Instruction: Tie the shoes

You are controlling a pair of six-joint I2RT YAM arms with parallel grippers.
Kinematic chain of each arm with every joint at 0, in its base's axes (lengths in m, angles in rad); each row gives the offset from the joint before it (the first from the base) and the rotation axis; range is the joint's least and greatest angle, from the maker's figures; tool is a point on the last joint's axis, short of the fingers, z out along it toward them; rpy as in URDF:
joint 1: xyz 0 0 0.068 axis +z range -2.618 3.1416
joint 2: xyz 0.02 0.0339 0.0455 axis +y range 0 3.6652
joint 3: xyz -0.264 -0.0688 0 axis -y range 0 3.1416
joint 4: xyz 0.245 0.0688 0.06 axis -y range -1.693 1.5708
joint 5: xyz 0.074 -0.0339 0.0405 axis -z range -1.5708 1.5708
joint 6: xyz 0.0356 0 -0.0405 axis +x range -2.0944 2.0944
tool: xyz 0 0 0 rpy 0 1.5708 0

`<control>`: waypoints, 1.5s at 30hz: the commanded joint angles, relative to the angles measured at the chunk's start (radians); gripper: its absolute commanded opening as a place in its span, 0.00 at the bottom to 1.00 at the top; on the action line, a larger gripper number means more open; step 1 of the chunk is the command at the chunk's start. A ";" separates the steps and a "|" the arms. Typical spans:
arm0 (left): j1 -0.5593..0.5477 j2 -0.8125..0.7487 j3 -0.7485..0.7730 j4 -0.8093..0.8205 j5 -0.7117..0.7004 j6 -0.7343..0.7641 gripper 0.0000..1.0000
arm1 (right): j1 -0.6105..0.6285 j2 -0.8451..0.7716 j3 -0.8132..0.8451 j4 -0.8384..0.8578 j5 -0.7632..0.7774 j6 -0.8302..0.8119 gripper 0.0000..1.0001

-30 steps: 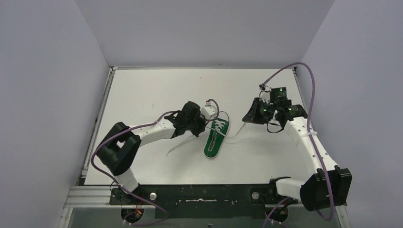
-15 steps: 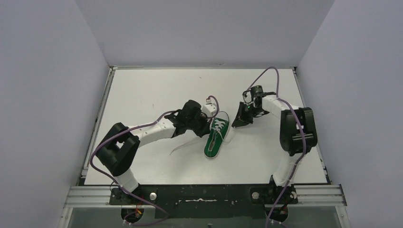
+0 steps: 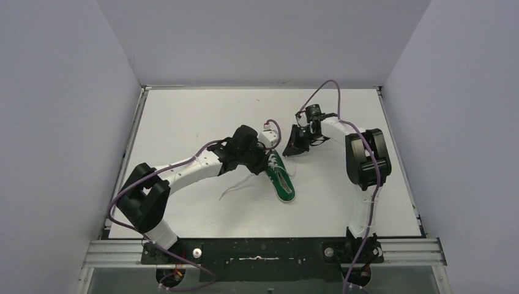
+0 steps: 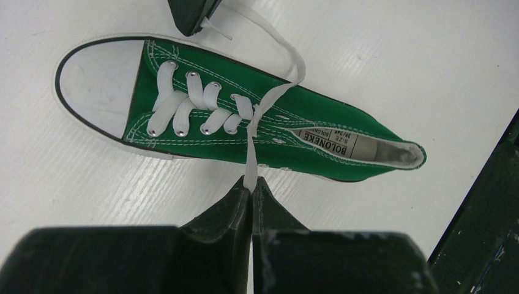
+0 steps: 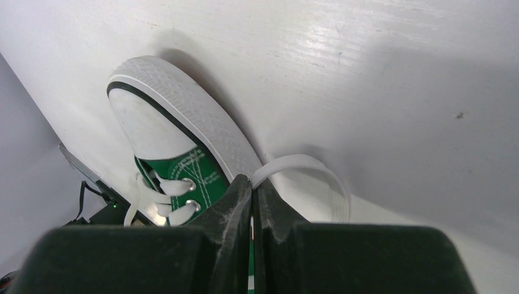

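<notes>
Left gripper (image 4: 251, 187), jaws shut on the near lace (image 4: 250, 156); sneaker (image 4: 287, 119) lies just ahead, long axis crosswise, toe leftward. Right gripper (image 5: 252, 184), beside the toe, pinches the far lace (image 5: 294, 162); both arms equally close.

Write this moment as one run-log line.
left claw: shut on lace end | right claw: shut on other lace end | sneaker: no bow

Matt green canvas sneaker (image 4: 318, 116), ribbed rubber sole (image 5: 196, 110)

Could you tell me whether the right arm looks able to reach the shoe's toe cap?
Probably yes: the right gripper sits beside the toe cap with nothing between, though it is shut on a lace.
</notes>
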 commanded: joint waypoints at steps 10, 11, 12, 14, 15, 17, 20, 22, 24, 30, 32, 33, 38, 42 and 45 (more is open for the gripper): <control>0.020 -0.083 0.104 -0.069 -0.062 0.036 0.01 | -0.096 -0.228 -0.113 -0.119 -0.020 -0.128 0.00; 0.022 -0.081 0.109 -0.069 -0.059 0.030 0.01 | -0.088 -0.234 -0.133 -0.118 -0.019 -0.130 0.00; 0.023 -0.075 0.119 -0.077 -0.055 0.025 0.01 | -0.072 -0.240 -0.157 -0.111 -0.018 -0.130 0.00; 0.025 -0.063 0.138 -0.090 -0.040 0.025 0.02 | -0.042 -0.251 -0.203 -0.085 -0.019 -0.117 0.00; 0.026 -0.059 0.142 -0.092 -0.032 -0.004 0.02 | -0.027 -0.255 -0.224 -0.067 -0.019 -0.105 0.00; 0.025 -0.051 0.151 -0.095 -0.020 -0.035 0.03 | -0.003 -0.264 -0.268 -0.024 -0.016 -0.073 0.00; 0.024 -0.046 0.159 -0.095 0.012 -0.062 0.03 | 0.007 -0.276 -0.304 0.036 -0.018 -0.025 0.00; 0.024 -0.053 0.136 -0.065 0.027 -0.075 0.02 | -0.003 -0.282 -0.293 0.049 -0.026 -0.009 0.00; 0.026 -0.061 0.096 -0.016 0.037 -0.068 0.00 | -0.018 -0.278 -0.243 0.020 -0.039 -0.010 0.00; 0.033 -0.046 0.018 0.145 0.096 0.012 0.00 | -0.046 -0.310 -0.072 0.008 -0.087 0.065 0.00; 0.040 -0.039 -0.013 0.235 0.110 0.014 0.00 | -0.034 -0.301 -0.036 0.097 -0.125 0.141 0.00; 0.047 -0.038 -0.040 0.289 0.126 0.014 0.00 | -0.024 -0.289 -0.015 0.144 -0.134 0.178 0.00; 0.068 -0.034 -0.167 0.547 0.198 0.077 0.00 | 0.058 -0.176 0.109 0.341 -0.166 0.348 0.00; 0.084 -0.020 -0.214 0.640 0.237 0.118 0.00 | 0.131 -0.093 0.214 0.315 -0.134 0.362 0.00; 0.091 -0.036 -0.289 0.777 0.220 0.137 0.00 | 0.191 -0.050 0.254 0.267 -0.087 0.384 0.00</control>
